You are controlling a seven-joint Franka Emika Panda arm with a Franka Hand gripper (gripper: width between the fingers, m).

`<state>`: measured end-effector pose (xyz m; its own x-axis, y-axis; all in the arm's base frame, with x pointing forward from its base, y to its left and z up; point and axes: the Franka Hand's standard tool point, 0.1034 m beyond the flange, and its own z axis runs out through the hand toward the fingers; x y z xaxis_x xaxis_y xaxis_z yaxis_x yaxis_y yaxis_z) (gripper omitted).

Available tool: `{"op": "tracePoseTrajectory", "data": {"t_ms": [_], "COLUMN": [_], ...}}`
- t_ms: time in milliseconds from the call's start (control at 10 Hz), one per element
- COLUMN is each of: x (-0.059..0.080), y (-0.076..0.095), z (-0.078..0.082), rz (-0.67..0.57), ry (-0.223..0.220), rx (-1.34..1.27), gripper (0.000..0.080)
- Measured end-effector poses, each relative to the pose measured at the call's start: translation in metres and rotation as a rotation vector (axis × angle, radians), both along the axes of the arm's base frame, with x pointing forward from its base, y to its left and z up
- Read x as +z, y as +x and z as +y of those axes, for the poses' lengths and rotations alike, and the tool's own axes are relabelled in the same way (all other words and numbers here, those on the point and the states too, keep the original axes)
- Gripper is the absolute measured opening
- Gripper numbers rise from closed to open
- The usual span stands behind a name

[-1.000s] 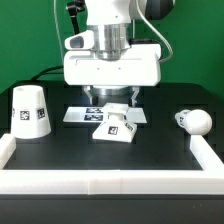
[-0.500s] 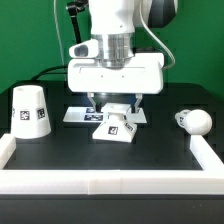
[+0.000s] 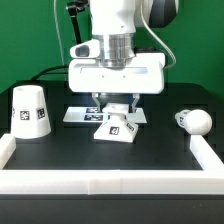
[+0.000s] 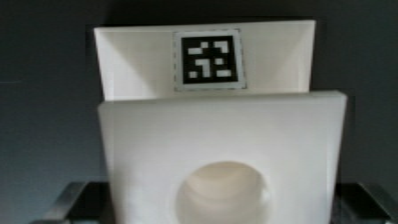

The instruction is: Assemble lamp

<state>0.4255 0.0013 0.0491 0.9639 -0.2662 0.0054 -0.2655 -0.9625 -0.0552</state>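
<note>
The square white lamp base (image 3: 115, 127) lies on the black table at the centre. My gripper (image 3: 116, 107) hangs straight over it, closed on it, one finger against each side of the base. In the wrist view the base (image 4: 222, 130) fills the frame, with its round socket and one tagged face showing. The dark fingertips (image 4: 75, 200) stand against its two edges. The tapered shade (image 3: 29, 110) stands at the exterior view's left. The round bulb (image 3: 193, 121) lies at the exterior view's right. Both are well apart from the gripper.
The marker board (image 3: 76, 114) lies flat just behind the base. A low white wall (image 3: 110, 185) runs along the front of the table and up both sides. A green backdrop stands behind.
The gripper has come down toward the base and shifted slightly to the exterior view's right. The base has shifted slightly the same way; the shade and bulb have not moved.
</note>
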Motion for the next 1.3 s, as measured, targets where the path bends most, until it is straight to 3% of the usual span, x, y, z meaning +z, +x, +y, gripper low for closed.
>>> {"op": "tracePoseTrajectory", "data": {"t_ms": [500,1000,1300], "x": [0.0,0.0,0.0], "y": [0.001,0.057,0.096], "z": [0.0,0.017,0.039], "rz": [-0.001,-0.069,-0.111], "ry": [0.0,0.005,0.014], "rx": [0.002,0.165,0.179], "gripper": [0.0534,0.0534,0.0534]}}
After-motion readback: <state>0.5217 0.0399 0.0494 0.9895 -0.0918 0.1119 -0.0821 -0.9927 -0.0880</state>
